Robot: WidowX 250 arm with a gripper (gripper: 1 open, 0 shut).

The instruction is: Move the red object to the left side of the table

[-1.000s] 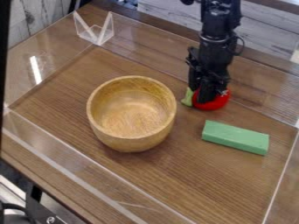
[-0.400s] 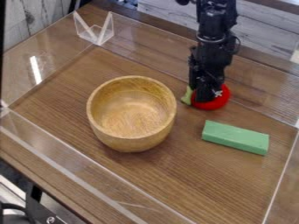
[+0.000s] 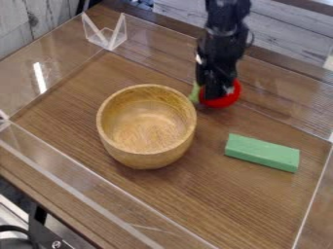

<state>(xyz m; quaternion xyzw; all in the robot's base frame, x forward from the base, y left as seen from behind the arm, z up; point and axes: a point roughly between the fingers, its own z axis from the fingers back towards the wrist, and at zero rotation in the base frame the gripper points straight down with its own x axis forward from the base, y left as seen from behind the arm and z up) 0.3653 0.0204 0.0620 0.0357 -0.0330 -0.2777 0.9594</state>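
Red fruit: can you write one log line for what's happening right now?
gripper: shut on red fruit | fruit: lifted, beside bowl | block: untouched

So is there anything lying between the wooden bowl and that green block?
No. In the camera view the stretch between the bowl and the green block is bare table. The red object sits farther back, under the gripper.

Lab bench: acrylic-walled table [image 3: 78, 185] under a robot arm [image 3: 224, 34].
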